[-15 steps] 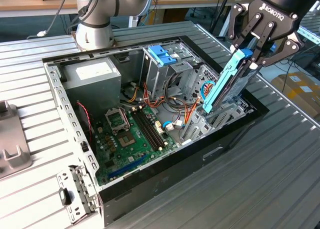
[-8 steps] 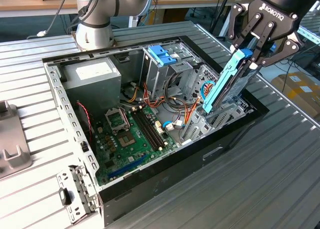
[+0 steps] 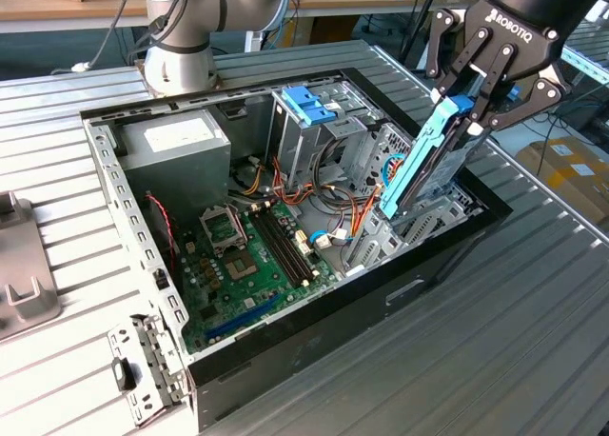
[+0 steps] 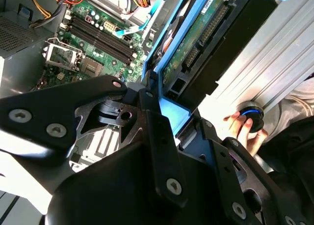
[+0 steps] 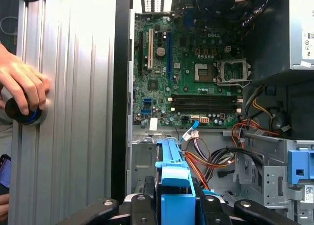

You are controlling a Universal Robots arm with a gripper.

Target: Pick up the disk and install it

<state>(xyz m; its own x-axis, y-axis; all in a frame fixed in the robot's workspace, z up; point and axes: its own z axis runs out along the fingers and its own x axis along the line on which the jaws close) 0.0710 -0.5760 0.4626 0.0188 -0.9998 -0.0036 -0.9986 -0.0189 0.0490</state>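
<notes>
- The jaws are pinching the disk (image 3: 426, 160) by its upper end, fingers pressed against the light blue carrier rails on either side. I judge the rails are gripped because they leave the drive body free to enter a slot.
- The disk stands on edge and tilted, upper end leaning toward the exterior view's right. Its lower end dips among the metal bays at the right-hand corner of the computer case (image 3: 314, 346), and most of its length sticks out above the rim. It does not look seated. Whether the lower end touches anything I cannot tell.
- In the second wrist view the green circuit-board face of the disk (image 4: 201, 31) shows. In the first wrist view a blue rail of the disk (image 5: 172, 183) runs straight out from the jaws toward the motherboard (image 5: 196, 63).
- Beside it, toward the exterior view's left, orange cables (image 3: 359, 212) lie loose near the bay and could snag.
- Further off stand the drive cage (image 3: 328, 146) with its blue bracket (image 3: 309, 103), and the power-supply box (image 3: 176, 146).
- The case lies open on its side on the bench (image 3: 476, 360), which gives access from above.
- A person's hand (image 5: 22, 82) rests on a round knob (image 5: 23, 115) on the bench outside the case.
</notes>
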